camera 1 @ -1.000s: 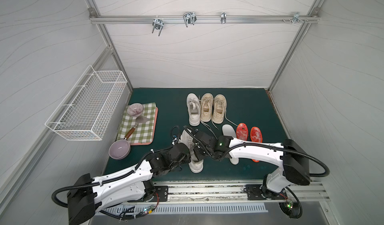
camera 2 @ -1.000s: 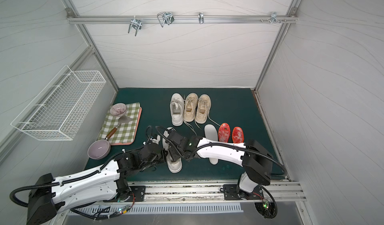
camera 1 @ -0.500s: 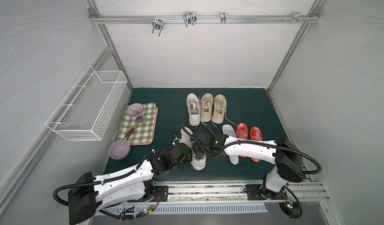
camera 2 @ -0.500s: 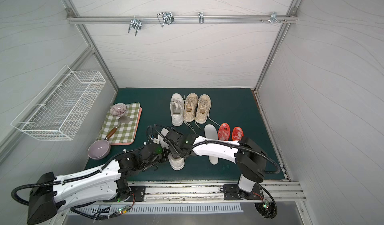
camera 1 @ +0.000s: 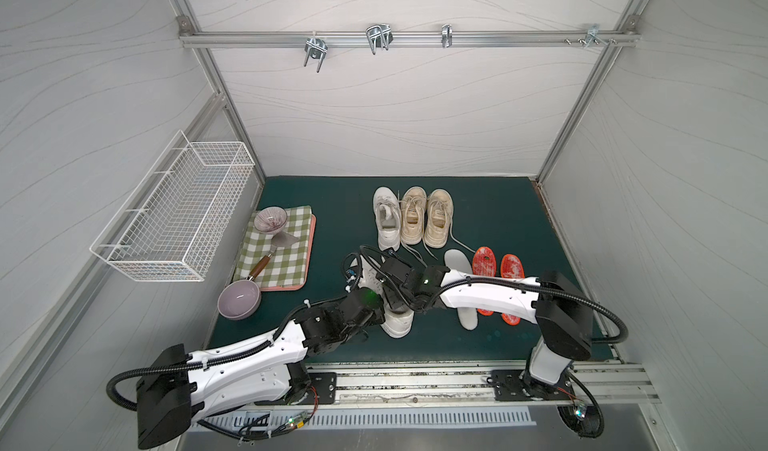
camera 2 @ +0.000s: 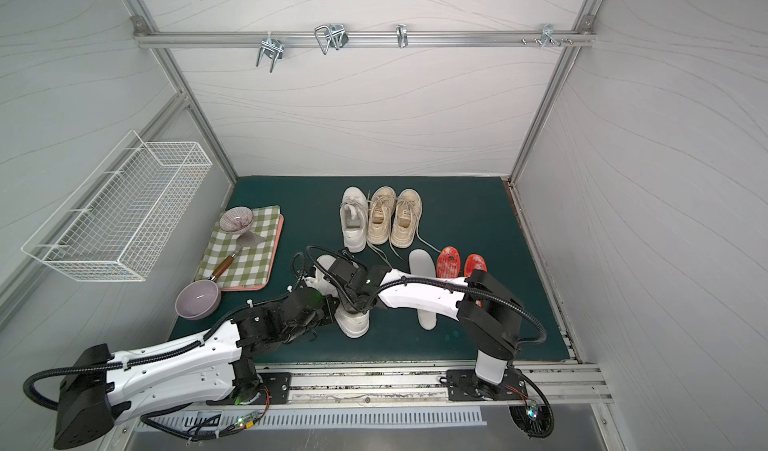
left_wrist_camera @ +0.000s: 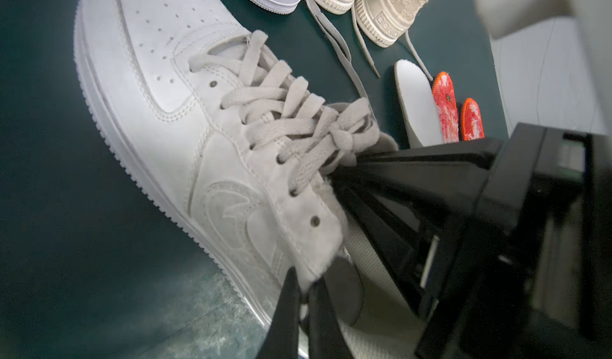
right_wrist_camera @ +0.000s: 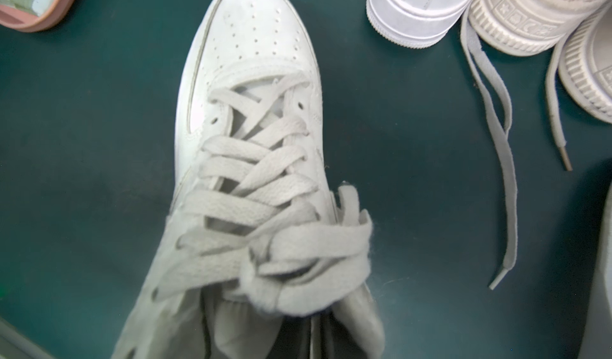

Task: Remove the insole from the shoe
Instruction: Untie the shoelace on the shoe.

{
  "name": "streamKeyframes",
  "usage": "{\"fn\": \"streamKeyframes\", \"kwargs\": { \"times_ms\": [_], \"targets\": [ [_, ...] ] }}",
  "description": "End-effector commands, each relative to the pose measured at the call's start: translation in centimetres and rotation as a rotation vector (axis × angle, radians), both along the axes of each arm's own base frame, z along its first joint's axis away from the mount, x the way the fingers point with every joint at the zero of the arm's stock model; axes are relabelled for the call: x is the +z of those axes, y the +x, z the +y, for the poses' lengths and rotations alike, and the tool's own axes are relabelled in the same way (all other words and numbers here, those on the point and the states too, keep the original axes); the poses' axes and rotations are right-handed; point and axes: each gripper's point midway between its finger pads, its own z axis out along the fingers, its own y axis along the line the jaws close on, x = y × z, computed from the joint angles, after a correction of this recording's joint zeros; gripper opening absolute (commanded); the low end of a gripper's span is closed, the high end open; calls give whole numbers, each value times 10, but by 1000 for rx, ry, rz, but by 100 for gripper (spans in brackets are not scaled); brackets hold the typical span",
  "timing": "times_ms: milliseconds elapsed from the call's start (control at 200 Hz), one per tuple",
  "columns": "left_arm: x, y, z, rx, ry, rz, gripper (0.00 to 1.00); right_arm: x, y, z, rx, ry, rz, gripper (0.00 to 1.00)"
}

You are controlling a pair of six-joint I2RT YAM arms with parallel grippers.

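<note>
A white lace-up shoe point(camera 1: 397, 324) point(camera 2: 353, 324) stands on the green mat at the front centre, toe pointing away from the arms. In the left wrist view my left gripper point(left_wrist_camera: 306, 283) is shut on the edge of the shoe's point(left_wrist_camera: 165, 109) collar. The right gripper point(right_wrist_camera: 314, 327) reaches down into the shoe's point(right_wrist_camera: 251, 43) opening behind the lace knot. It is shut, with a thin pale strip between its dark fingers. The textured white insole point(left_wrist_camera: 371, 327) shows inside the shoe beside those fingers. In both top views the two wrists hide the shoe's opening.
A white sneaker point(camera 1: 386, 220) and two beige ones point(camera 1: 413, 216) stand in a row behind. A loose white insole point(camera 1: 459, 270) and two red insoles point(camera 1: 484, 262) lie to the right, partly under my right arm. A checked tray point(camera 1: 278, 253), a lilac bowl point(camera 1: 240, 299) and a wire basket point(camera 1: 174, 216) are at the left.
My right gripper has pushed further into the shoe's opening and its jaws have closed. The left gripper has kept its hold on the collar.
</note>
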Motion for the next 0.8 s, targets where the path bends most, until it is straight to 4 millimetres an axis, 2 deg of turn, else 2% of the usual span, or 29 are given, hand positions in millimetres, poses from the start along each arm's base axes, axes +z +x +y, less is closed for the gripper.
{"fn": "streamKeyframes", "kwargs": {
  "times_ms": [0, 185, 315, 500, 795],
  "targets": [
    [22, 1, -10, -10, -64, -50, 0, 11, 25, -21, -73, -2, -77, 6],
    [18, 4, 15, 65, 26, -59, 0, 32, 7, -18, 4, 94, -45, 0],
    [17, 6, 29, 97, 102, -64, 0, 43, -7, -14, 61, 150, -27, 0],
    [16, 9, 29, 96, 156, -59, 0, 48, -22, -12, 100, 181, -10, 0],
    [15, 8, 23, 65, 141, -64, 0, 52, -27, -20, 104, 192, -8, 0]
  ]
}}
